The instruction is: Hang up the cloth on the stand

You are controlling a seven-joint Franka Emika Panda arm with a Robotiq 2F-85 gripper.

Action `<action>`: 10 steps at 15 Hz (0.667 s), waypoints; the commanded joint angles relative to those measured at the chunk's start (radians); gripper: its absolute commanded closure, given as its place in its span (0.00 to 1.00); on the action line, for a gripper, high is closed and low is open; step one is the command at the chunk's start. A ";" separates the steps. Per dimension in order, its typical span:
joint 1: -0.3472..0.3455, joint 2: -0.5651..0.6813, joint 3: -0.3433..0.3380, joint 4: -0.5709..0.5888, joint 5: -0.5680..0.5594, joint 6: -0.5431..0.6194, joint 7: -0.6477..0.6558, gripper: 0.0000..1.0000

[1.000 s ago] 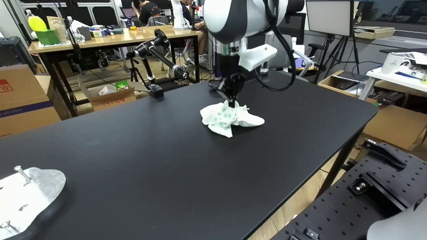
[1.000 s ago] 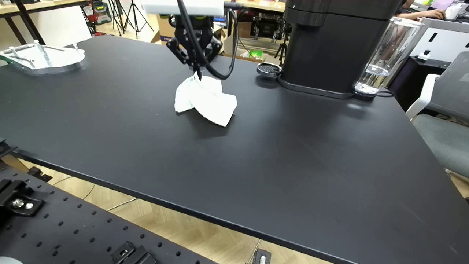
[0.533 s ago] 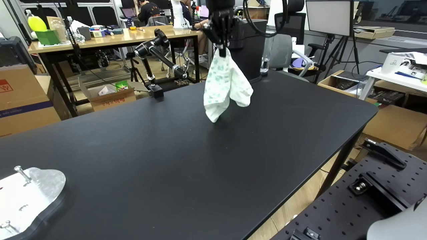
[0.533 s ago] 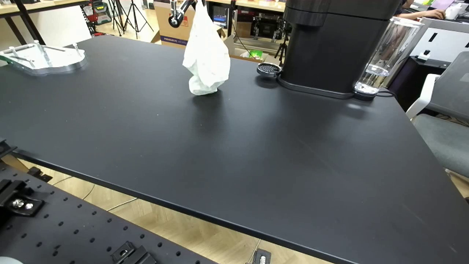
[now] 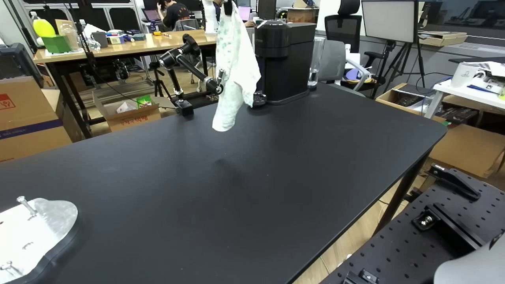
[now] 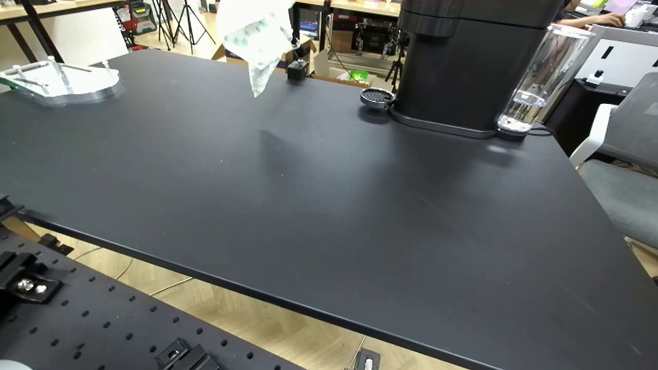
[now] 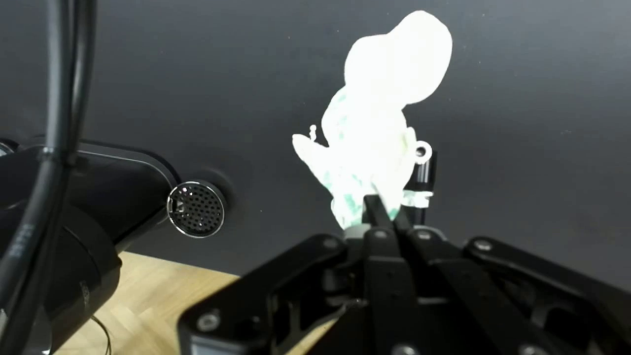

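Observation:
The white cloth with green print point(image 5: 236, 59) hangs in the air above the black table. It also shows in an exterior view point(image 6: 259, 38) and, overexposed, in the wrist view point(image 7: 372, 113). My gripper point(image 7: 389, 212) is shut on the cloth's upper end. In an exterior view only a black fingertip point(image 5: 227, 7) shows at the top edge. The black jointed stand point(image 5: 179, 59) is clamped at the table's far edge, its arm reaching toward the cloth. In an exterior view its base point(image 6: 297, 69) shows and the cloth hides the upper part. In the wrist view part of its arm point(image 7: 423, 172) lies beside the cloth.
A black coffee machine point(image 5: 284, 63) stands on the table, with a round drip tray point(image 6: 377, 97); the tray also shows in the wrist view point(image 7: 196, 209). A metal plate with upright bolts point(image 5: 39, 225) lies at the table's other end. A black perforated board point(image 5: 434, 228) is alongside the table.
The cloth was gathered on the table in the gripper. It has been lifted off the table and carried toward the stand, away from the coffee machine, turning as it hangs.

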 commanded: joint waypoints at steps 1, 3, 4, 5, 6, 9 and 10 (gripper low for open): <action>0.030 0.114 0.014 0.188 -0.019 -0.077 0.070 0.99; 0.047 0.169 0.016 0.260 -0.021 -0.091 0.086 0.99; 0.054 0.197 0.015 0.294 -0.021 -0.100 0.091 0.99; 0.061 0.228 0.016 0.328 -0.015 -0.107 0.094 0.99; 0.068 0.258 0.018 0.358 -0.007 -0.113 0.095 0.99; 0.090 0.343 0.026 0.427 0.014 -0.128 0.087 0.99; 0.098 0.370 0.030 0.441 0.019 -0.133 0.083 0.99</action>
